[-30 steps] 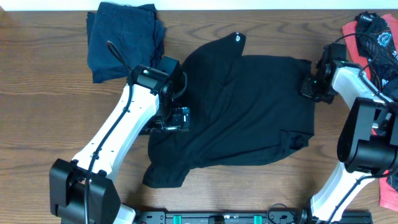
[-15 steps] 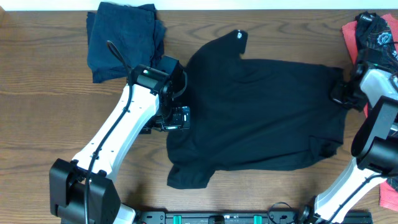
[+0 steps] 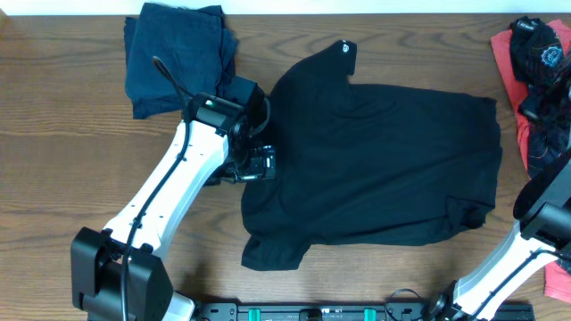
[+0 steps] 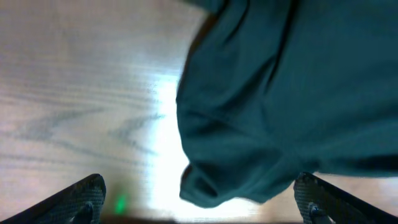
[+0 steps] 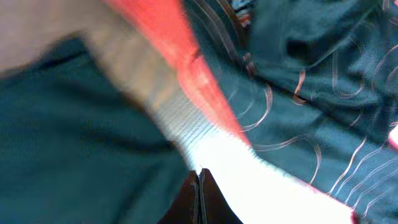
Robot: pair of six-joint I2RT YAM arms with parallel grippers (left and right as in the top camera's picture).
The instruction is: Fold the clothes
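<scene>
The left gripper is spread open at the left edge of the black fabric T-shirt, laid flat mid-frame; the right gripper is clamped shut at far right, above coral-red-and-dark garments.

One black T-shirt; one folded navy shirt; one red-and-dark heap.
</scene>
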